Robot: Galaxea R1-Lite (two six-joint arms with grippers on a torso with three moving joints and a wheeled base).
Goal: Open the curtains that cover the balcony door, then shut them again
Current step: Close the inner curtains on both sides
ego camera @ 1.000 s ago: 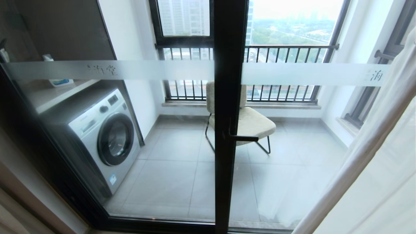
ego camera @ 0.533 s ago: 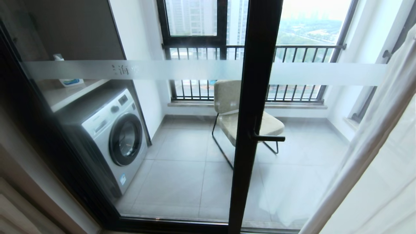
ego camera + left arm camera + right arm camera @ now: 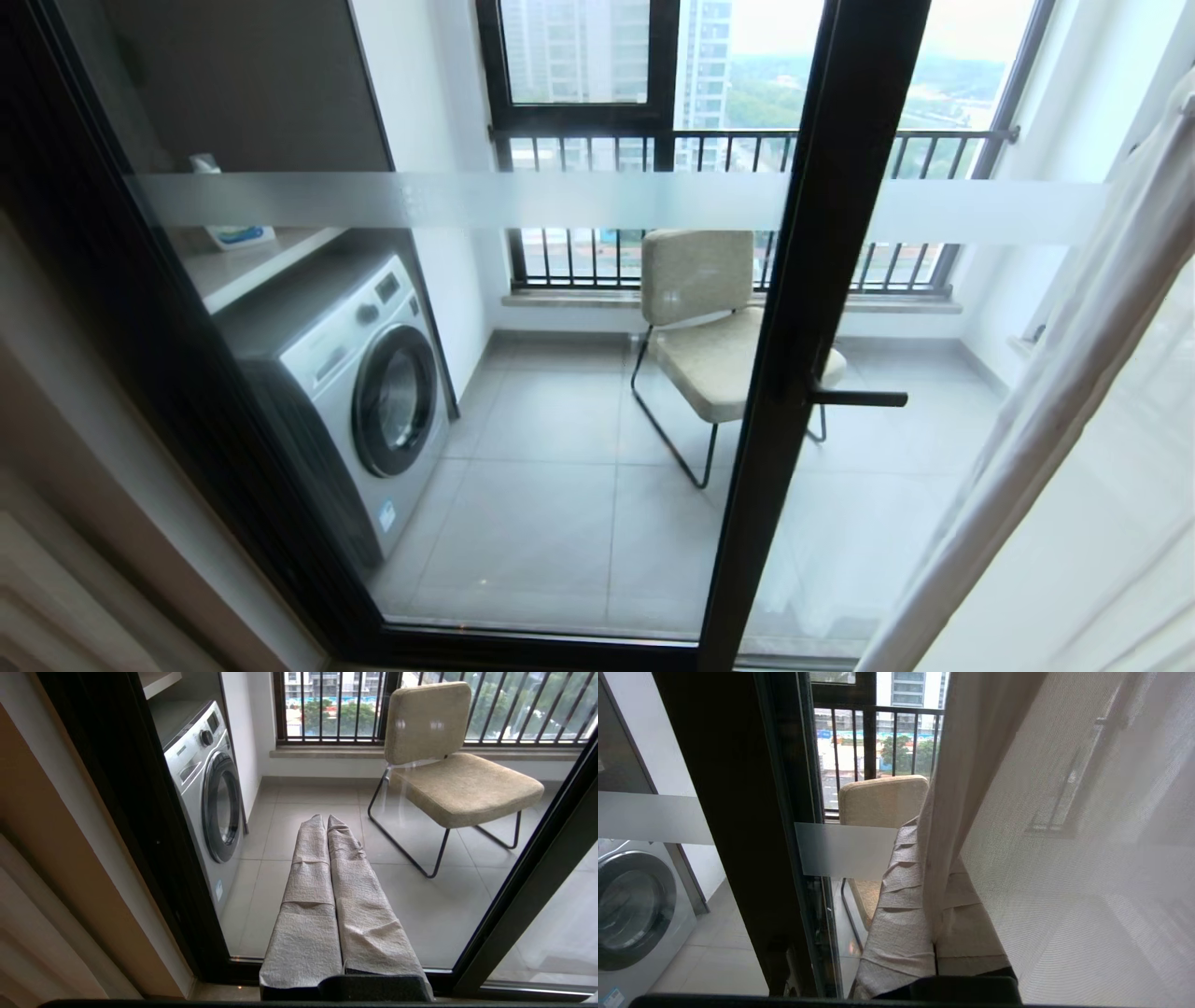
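Neither arm is being picked up in the head view. The far fingertip of the right gripper (image 3: pixel 924 826) is being hidden behind the leading edge of the sheer curtains (image 3: pixel 1055 439); its fingers are being kept clenched, with the fabric apparently caught between them. The left gripper (image 3: pixel 325 820) is being held clenched on nothing. The balcony door (image 3: pixel 812 308) is being left mostly uncovered, curtains bunched at the right. Beyond the glass, a washing machine (image 3: pixel 364 383) and chair (image 3: pixel 709 317) are being shown on grey tile.
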